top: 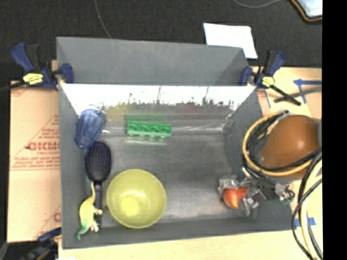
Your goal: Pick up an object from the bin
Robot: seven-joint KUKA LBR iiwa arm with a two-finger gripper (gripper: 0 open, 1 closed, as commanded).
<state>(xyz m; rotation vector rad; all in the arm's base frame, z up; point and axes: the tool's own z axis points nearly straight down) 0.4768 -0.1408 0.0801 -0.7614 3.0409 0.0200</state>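
From the camera view I count six loose things in the bin (179, 161), one of each kind. My gripper (237, 195) is low in the near right corner, its two metal fingers (225, 186) pressed against either side of a small red round thing (231, 199), which sits between them close to the right wall.

The rest lie well apart from it, on the left. A translucent blue ribbed piece (89, 127) is near the far left corner. Just below it is a black oval hairbrush (98, 162), bristly. A smooth yellow-green bowl (135, 197) stands open side up beside the brush handle. A yellow-green toy dinosaur (88, 216) is in the near left corner. A green studded block (148, 129) lies flat toward the back. Nothing crowds my gripper.
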